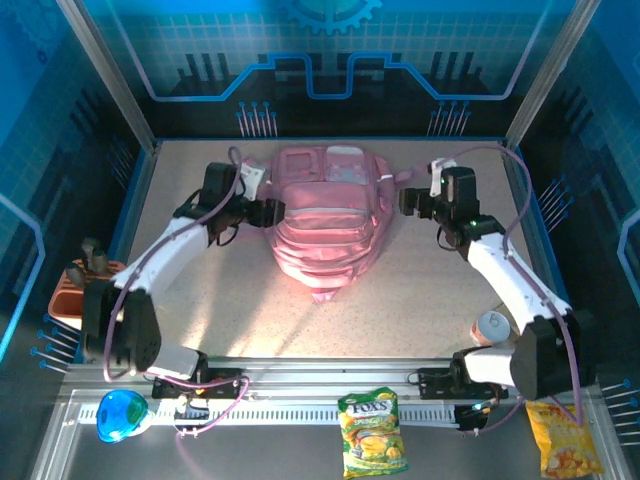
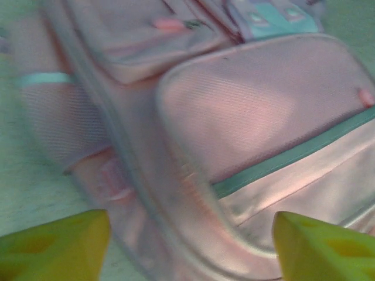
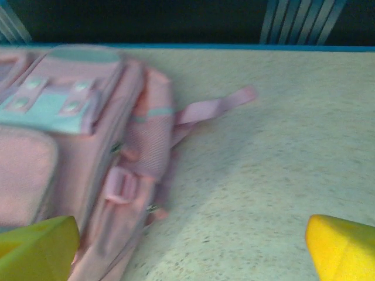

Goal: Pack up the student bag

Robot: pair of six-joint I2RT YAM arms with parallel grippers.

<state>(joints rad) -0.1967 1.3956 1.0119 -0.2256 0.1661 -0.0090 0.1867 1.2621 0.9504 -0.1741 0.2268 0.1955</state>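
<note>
The student bag [image 1: 325, 220] is a soft pink backpack lying flat in the middle of the table, its zipped front pockets facing up. My left gripper [image 1: 272, 212] is at the bag's left side and my right gripper [image 1: 408, 203] is at its right side. In the left wrist view the left gripper [image 2: 190, 252] is open, its yellow fingertips [image 2: 58, 249] wide apart over the bag's pocket [image 2: 258, 111]. In the right wrist view the right gripper [image 3: 190, 252] is open above bare table, with the bag [image 3: 76, 134] and a loose strap [image 3: 217, 108] to its left.
A green snack packet [image 1: 372, 432] and a yellow packet [image 1: 563, 440] lie on the near metal rail. A blue object [image 1: 122, 413] sits at the near left, an orange holder [image 1: 75, 290] at the left edge, and a can [image 1: 492, 327] by the right arm. Blue walls enclose the table.
</note>
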